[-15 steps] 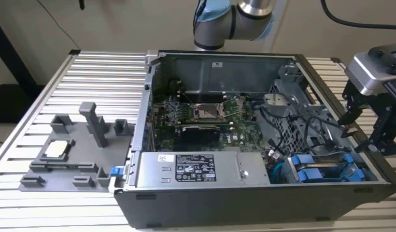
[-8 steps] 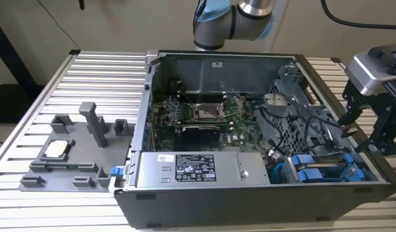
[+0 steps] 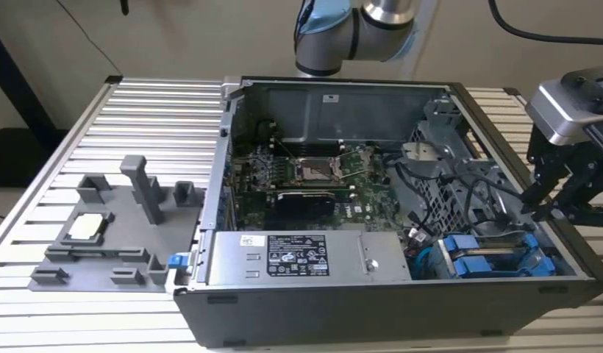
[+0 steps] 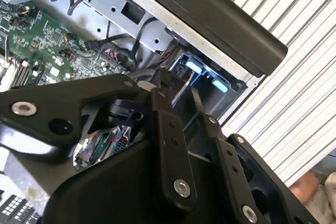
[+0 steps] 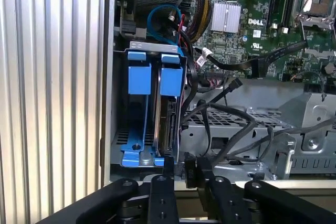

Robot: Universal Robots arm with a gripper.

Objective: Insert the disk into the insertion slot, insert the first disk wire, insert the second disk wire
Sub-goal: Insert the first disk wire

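Disk wire fitting seems the step in hand: the claw (image 5: 185, 167), narrowed onto what looks like a small black plug (image 5: 188, 176), hovers just beside the disk (image 5: 167, 124), already seated in the insertion slot (image 5: 157, 47) in a corner of the open case (image 3: 380, 316). It would go best with the plug squared to the drive's exposed end and pressed straight, clear of the loose cables (image 5: 233, 114).

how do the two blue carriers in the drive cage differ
The outer blue carrier, nearest the case wall, looks empty: only its open frame shows. The inner blue carrier holds the disk, whose dark edge shows beyond its tab. Loose black cables run beside the inner blue carrier, none beside the outer blue carrier. Both stand on edge, side by side in the drive cage, with matching bright blue tabs.
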